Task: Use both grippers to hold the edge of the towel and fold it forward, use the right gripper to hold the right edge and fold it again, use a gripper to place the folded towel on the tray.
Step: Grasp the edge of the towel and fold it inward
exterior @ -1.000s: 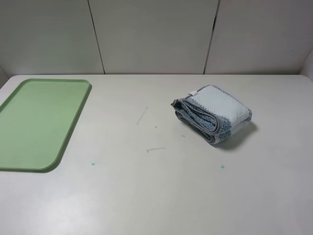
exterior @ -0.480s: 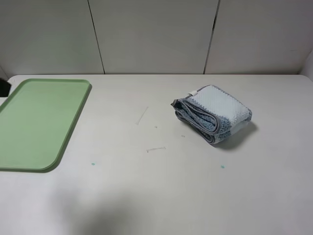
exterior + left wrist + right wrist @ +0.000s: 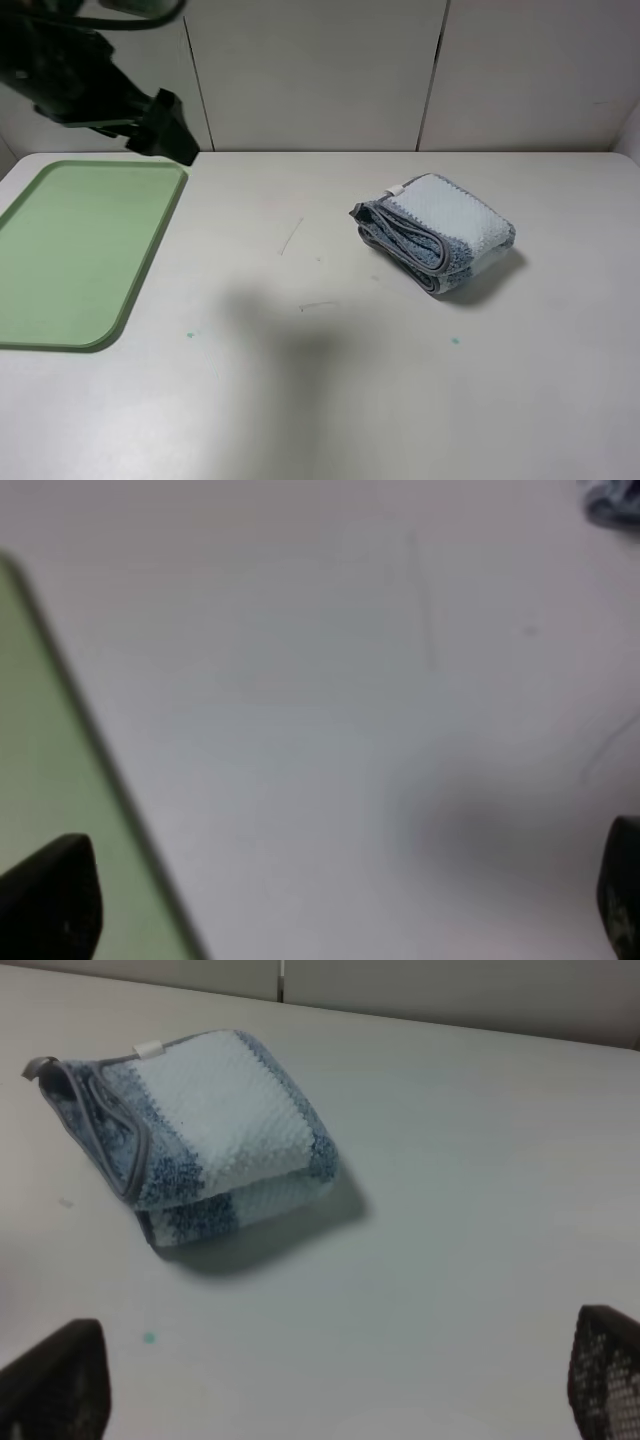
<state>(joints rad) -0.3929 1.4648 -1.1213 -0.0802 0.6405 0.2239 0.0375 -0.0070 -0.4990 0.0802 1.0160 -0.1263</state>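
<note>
With the folded towel (image 3: 436,233) well apart from the tray (image 3: 70,250), we hold both pairs of jaws wide to grasp it.

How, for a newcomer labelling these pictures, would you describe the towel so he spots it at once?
On the white table, look right of the middle, far from the pale-green tray at the left. The towel lies there, a folded bundle, the only fluffy blue-and-white striped thing.

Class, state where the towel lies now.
Exterior high view: the towel lies folded on the table right of centre, well apart from the tray at left.
</note>
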